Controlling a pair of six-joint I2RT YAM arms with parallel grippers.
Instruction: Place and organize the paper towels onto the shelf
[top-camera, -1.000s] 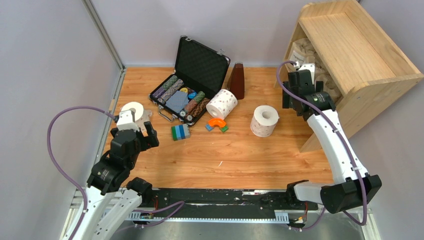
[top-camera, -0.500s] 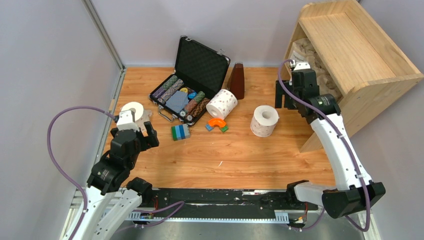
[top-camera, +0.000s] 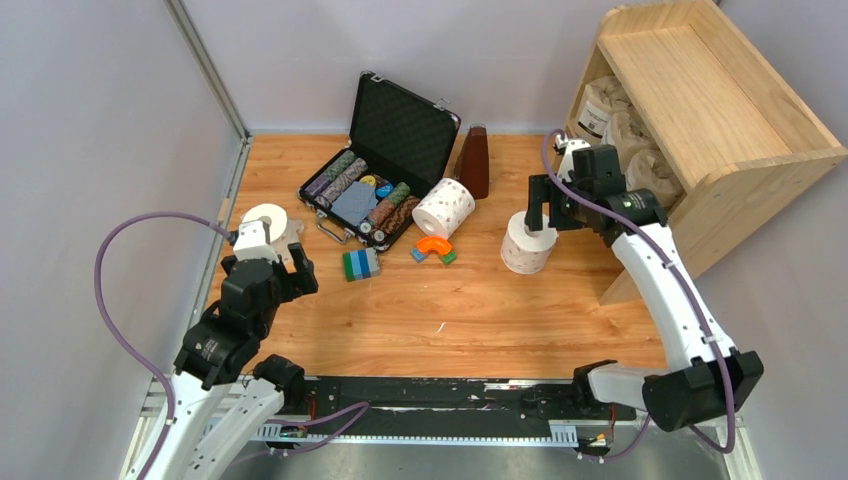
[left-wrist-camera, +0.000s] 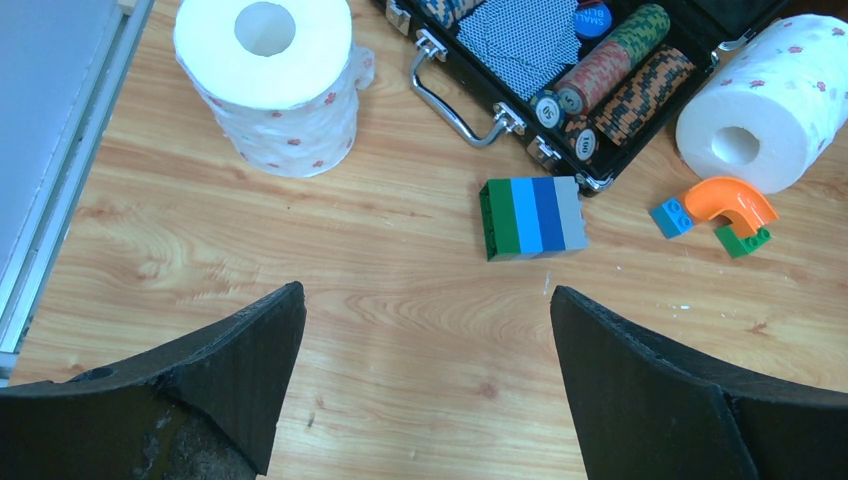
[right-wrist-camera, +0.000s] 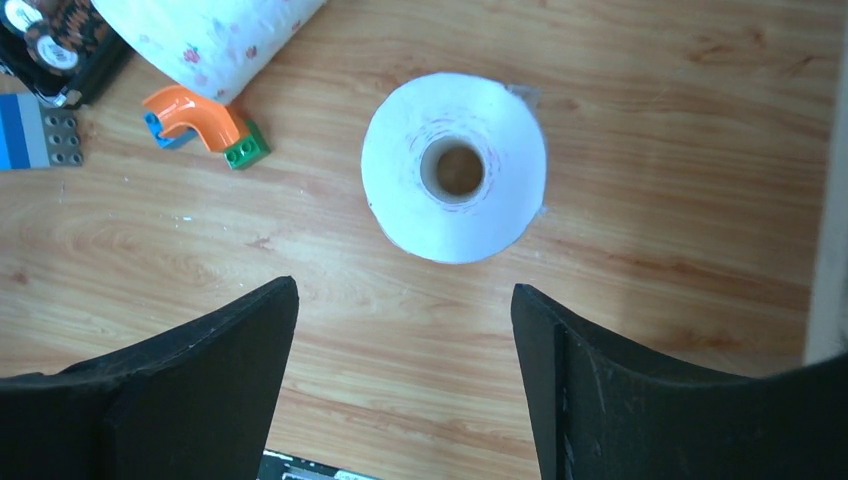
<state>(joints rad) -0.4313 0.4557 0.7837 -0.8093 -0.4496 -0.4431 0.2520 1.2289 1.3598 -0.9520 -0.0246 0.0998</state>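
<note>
Three white red-dotted paper towel rolls are on the table: one upright at far left (top-camera: 265, 220) (left-wrist-camera: 270, 80), one lying by the case (top-camera: 444, 207) (left-wrist-camera: 765, 110) (right-wrist-camera: 210, 30), one upright in the middle right (top-camera: 528, 243) (right-wrist-camera: 455, 165). Tan wrapped rolls (top-camera: 627, 130) sit inside the wooden shelf (top-camera: 700, 90) at the right. My right gripper (top-camera: 543, 212) (right-wrist-camera: 404, 288) is open and empty, above the middle-right roll and slightly to its near side. My left gripper (top-camera: 268, 262) (left-wrist-camera: 425, 295) is open and empty, near the far-left roll.
An open black case of poker chips (top-camera: 375, 170) and a dark brown metronome (top-camera: 474, 160) stand at the back. A striped brick block (top-camera: 361, 264) (left-wrist-camera: 532, 216) and an orange curved piece (top-camera: 433, 247) (right-wrist-camera: 195, 115) lie mid-table. A wall rail runs along the left edge.
My right gripper has moved left, away from the shelf opening, to above the upright white roll. The tan rolls in the shelf now show. The left arm has not moved.
</note>
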